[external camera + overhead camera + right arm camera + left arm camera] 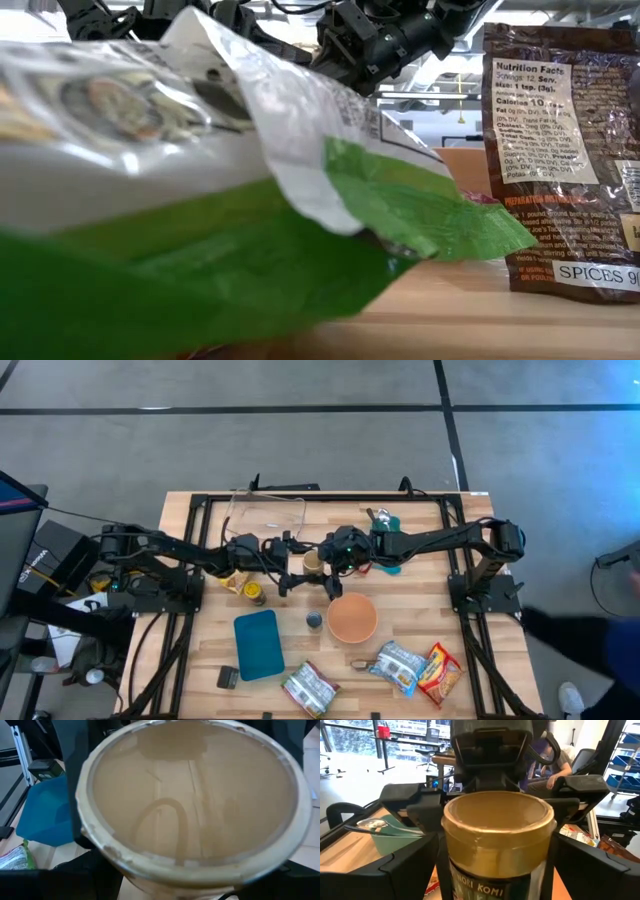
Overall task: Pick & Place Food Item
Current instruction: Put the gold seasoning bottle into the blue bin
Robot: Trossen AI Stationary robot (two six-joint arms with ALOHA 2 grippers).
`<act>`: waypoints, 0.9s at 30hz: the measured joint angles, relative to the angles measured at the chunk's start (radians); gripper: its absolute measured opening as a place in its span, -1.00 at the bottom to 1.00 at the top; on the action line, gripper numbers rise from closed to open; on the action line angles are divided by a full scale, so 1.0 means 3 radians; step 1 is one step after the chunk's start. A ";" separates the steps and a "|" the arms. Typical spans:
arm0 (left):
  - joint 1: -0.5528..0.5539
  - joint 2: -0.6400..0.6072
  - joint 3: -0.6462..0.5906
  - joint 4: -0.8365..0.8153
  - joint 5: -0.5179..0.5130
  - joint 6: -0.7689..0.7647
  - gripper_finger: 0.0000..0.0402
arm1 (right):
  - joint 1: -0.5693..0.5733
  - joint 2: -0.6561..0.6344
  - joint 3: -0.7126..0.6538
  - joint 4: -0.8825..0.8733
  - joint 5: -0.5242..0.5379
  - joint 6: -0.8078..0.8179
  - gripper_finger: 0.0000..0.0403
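Near the middle of the high view, both arms met over a gold-lidded jar. The left gripper reached in from the left of the frame and the right gripper from the right, with the jar between them, above the wooden surface.

In the left wrist view the jar filled the centre of the frame, its gold lid facing the camera and a dark label with pale lettering below. The left gripper's fingers pressed against the jar on both sides, so that gripper was closed on it. Behind the jar the right gripper stood with its fingers around the jar; whether they touched it could not be told.

In the right wrist view the jar's lid took up nearly the whole frame, with a blue tray at the left edge.

In the high view an orange bowl sat just below the grippers, the blue tray lay lower left, and three snack packets lay along the lower edge. A clear bin stood in the upper left part of the surface.
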 joint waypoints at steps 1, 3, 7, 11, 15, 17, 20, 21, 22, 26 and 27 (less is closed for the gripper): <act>0.0000 -0.0001 0.0000 0.0001 0.0000 0.0000 0.83 | 0.0000 0.0000 0.0000 -0.0004 0.0000 0.0000 0.42; 0.0000 -0.0001 0.0000 0.0001 0.0000 0.0000 0.83 | 0.0000 0.0000 0.0000 -0.0002 0.0001 0.0000 0.42; 0.0000 -0.0001 0.0000 0.0001 0.0001 0.0000 0.83 | 0.0000 0.0000 0.0000 0.0000 0.0003 0.0001 0.42; 0.0000 -0.0001 0.0000 0.0003 0.0001 0.0000 0.83 | 0.0000 0.0000 0.0000 0.0001 0.0003 0.0001 0.42; -0.0001 0.0006 0.0000 0.0006 0.0031 -0.0066 0.83 | 0.0000 0.0000 0.0000 0.0001 0.0004 0.0001 0.42; 0.0000 0.0044 0.0005 0.0042 0.0031 -0.0070 0.83 | 0.0000 0.0000 0.0000 0.0003 0.0004 0.0001 0.42; -0.0001 0.0095 0.0049 0.0113 0.0032 -0.0072 0.83 | 0.0001 0.0000 0.0000 0.0004 0.0004 0.0001 0.42; -0.0004 0.0123 0.0072 0.0116 0.0041 -0.0072 0.83 | 0.0003 0.0000 0.0000 0.0003 0.0004 0.0001 0.42; -0.0011 0.0153 0.0087 0.0113 0.0059 -0.0077 0.83 | 0.0003 0.0000 0.0000 0.0000 0.0004 -0.0001 0.42; -0.0018 0.0234 0.0152 0.0112 0.0083 -0.0075 0.83 | 0.0003 0.0000 -0.0001 -0.0049 0.0001 -0.0001 0.42; -0.0018 0.0237 0.0154 0.0110 0.0083 -0.0075 0.83 | 0.0003 0.0000 -0.0001 -0.0055 0.0002 -0.0001 0.42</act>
